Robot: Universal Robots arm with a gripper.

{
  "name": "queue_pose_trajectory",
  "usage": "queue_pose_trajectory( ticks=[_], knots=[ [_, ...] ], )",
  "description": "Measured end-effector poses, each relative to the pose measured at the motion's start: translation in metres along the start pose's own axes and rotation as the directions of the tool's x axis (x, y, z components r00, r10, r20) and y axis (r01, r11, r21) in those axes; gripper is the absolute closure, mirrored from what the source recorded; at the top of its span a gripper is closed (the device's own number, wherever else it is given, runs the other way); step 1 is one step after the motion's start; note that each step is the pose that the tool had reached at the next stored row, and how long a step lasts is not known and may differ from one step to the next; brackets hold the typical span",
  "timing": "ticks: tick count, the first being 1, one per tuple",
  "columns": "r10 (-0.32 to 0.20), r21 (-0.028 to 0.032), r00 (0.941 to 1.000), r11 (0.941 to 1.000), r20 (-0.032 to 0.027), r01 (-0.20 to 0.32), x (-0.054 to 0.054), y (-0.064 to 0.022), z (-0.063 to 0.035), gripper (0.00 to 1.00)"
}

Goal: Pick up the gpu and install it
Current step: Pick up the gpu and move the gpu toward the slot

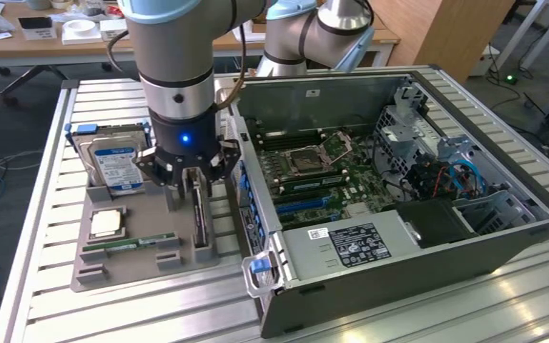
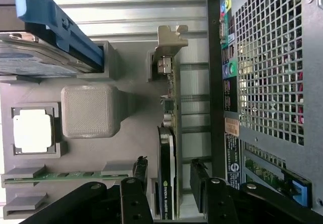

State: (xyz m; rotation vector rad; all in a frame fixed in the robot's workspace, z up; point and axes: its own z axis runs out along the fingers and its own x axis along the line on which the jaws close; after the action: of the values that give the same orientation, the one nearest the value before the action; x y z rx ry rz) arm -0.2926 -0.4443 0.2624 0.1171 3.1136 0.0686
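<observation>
The gripper (image 1: 186,191) (image 2: 170,169) hangs low over the grey tray (image 1: 151,266), and its two black fingers (image 2: 141,181) are spread wide. We see one finger on each side of the gpu (image 1: 199,220) (image 2: 166,148), with a narrow gap on both sides, so the jaws grip nothing.

The gpu stands on its long edge in a slot of the tray, on the side of the tray nearest to the computer case (image 1: 503,236). It is upright, and in the wrist view we see its thin dark edge with its metal bracket at the far end from the fingers.

On the other side of the gpu the tray holds more parts. The RAM stick (image 1: 126,244) (image 2: 60,175) lies in its own narrow holder, near the gpu but not touching it. Just beside it the CPU (image 1: 106,223) (image 2: 33,130) lies flat in a square seat. Further away, the hard drive (image 1: 117,166) (image 2: 35,65) stands upright in a blue carrier at the tray's far end.

The tray rests on a table of aluminium slats (image 1: 36,236). The case lies on this table, just beside the tray at the exterior view's right, with its side panel off. Inside it we see the green motherboard (image 1: 327,179).
</observation>
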Motion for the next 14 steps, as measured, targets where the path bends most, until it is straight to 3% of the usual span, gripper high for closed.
queue_pose_trajectory(
  ticks=[14],
  knots=[
    [0.0, 0.0001, 1.0, 1.0, 0.0001, 0.0, 0.003, 0.0011, 0.0245, 0.53]
  ],
)
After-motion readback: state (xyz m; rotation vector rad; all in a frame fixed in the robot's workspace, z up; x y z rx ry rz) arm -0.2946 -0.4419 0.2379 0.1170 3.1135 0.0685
